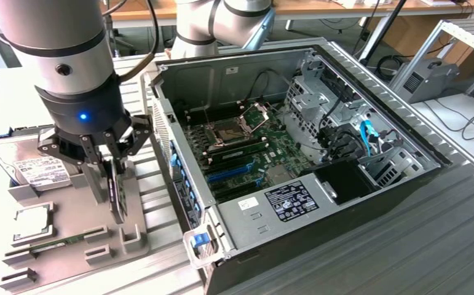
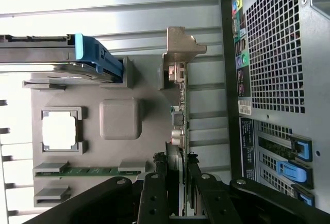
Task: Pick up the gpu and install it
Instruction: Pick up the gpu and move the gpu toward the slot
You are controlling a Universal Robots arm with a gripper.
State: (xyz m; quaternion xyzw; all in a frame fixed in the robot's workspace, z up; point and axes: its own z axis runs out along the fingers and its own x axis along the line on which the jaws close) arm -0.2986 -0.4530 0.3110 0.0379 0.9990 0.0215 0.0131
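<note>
The gpu [image 1: 118, 195] stands on edge over the grey holder tray [image 1: 72, 261], on the exterior view's left beside the open computer case [image 1: 245, 67]. My gripper [image 1: 108, 175] reaches down from above and is shut on the card's upper edge, one finger on each face. In the wrist view the gpu [image 2: 181, 115] appears edge-on, a thin green board with its silver end bracket [image 2: 180, 48] at the far end, and my gripper [image 2: 178, 180] clamps the near end between black fingers [image 2: 154, 193]. I cannot tell whether the card's lower edge still rests in its tray slot.
On the tray [image 2: 149, 146] lie a hard drive in a blue frame [image 1: 35, 166] [image 2: 62, 53], a square processor [image 1: 30, 221] [image 2: 59, 131] and a narrow green memory stick [image 1: 60, 241] [image 2: 93, 171]. The case lies open with its motherboard's blue slots [image 1: 229, 175] exposed. Its rear panel [image 2: 273, 53] is close to the card.
</note>
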